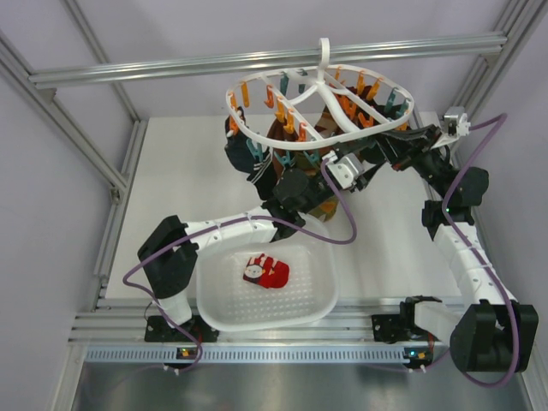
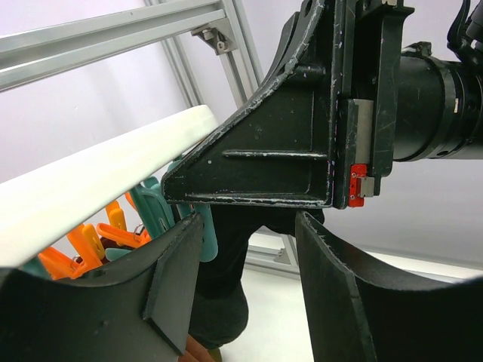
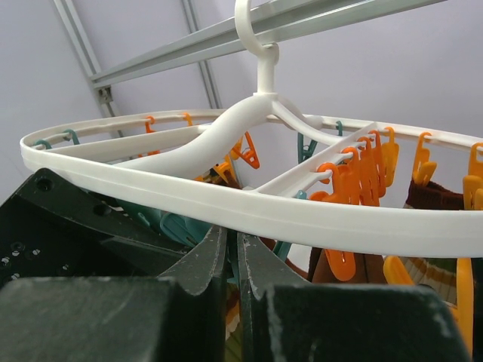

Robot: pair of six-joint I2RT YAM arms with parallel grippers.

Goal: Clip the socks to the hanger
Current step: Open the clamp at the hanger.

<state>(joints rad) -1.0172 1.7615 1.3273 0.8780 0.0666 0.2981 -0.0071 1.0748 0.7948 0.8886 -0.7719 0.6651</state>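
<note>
The white ring hanger (image 1: pixel 322 79) hangs by its hook from the top rail, with orange and teal clips under its rim; its rim also shows in the right wrist view (image 3: pixel 264 211) and the left wrist view (image 2: pixel 90 185). The red socks (image 1: pixel 267 271) lie in a bundle in the basket. My right gripper (image 3: pixel 235 237) is shut on a teal clip just under the near rim. My left gripper (image 2: pixel 249 249) is open right below it, with a hanging dark sock (image 2: pixel 219 302) behind the gap and a teal clip (image 2: pixel 155 204) by its left finger. Both grippers meet under the hanger in the top view.
The white perforated basket (image 1: pixel 214 300) stands at the near edge between the arm bases. A brown striped sock (image 3: pixel 430 200) hangs from clips on the hanger. Aluminium frame rails (image 1: pixel 257 64) run above and down both sides.
</note>
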